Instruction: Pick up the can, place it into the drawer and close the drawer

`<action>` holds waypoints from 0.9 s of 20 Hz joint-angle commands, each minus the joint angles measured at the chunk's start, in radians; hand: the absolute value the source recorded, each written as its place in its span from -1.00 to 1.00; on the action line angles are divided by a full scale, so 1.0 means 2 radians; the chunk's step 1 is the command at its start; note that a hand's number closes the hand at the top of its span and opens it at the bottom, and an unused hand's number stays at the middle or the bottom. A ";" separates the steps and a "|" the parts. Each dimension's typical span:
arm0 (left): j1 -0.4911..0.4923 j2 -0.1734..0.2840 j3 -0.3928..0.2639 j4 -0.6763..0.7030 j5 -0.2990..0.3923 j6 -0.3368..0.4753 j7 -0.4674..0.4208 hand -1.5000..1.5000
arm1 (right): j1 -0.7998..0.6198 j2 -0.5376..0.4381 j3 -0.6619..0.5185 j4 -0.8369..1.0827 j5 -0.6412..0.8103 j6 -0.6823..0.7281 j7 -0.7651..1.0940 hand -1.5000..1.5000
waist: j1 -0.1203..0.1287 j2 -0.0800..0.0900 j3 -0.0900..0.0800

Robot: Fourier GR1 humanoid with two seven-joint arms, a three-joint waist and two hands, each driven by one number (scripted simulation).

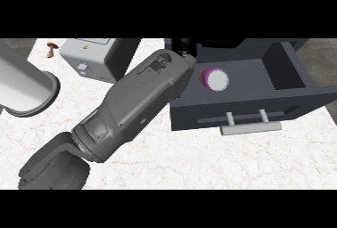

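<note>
The dark grey drawer stands pulled open at the right, its pale bar handle facing me. Inside it, near the left wall, sits the can, showing a round white end with a purple rim. My left forearm runs from the lower left up to the drawer's back left corner. Only a small black part of the left hand shows past the wrist, above and left of the can and apart from it. The forearm hides most of the hand. My right hand does not show.
A big white cylinder stands at the left edge of the marble counter. Behind it stands a pale grey box, with a small brown object at the far left.
</note>
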 commanded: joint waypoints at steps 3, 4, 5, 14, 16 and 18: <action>-0.015 0.000 -0.011 0.028 0.024 0.012 -0.015 -1.00 | -0.016 0.001 0.009 -0.004 0.011 -0.014 0.012 -1.00 | -0.001 0.002 0.000; -0.010 0.000 -0.002 0.046 0.025 -0.007 -0.019 -1.00 | -0.006 -0.005 -0.004 -0.012 -0.015 -0.013 0.019 -1.00 | -0.002 0.002 0.000; -0.007 0.000 -0.028 0.010 0.033 0.022 -0.017 -1.00 | -0.029 -0.018 0.001 0.007 0.001 -0.014 0.015 -1.00 | -0.001 0.001 0.000; 0.008 0.000 -0.016 0.022 0.063 0.011 -0.066 -1.00 | -0.031 -0.033 -0.025 -0.030 0.040 0.018 -0.043 -1.00 | -0.003 0.001 0.000; 0.010 0.000 -0.016 0.002 0.072 0.012 -0.071 -1.00 | -0.035 -0.057 -0.032 -0.051 0.078 0.027 -0.049 -1.00 | 0.001 0.000 -0.001; 0.002 0.000 -0.010 0.017 0.074 -0.003 -0.077 -1.00 | -0.031 -0.038 -0.009 -0.058 0.110 0.048 -0.078 -1.00 | 0.006 0.001 0.000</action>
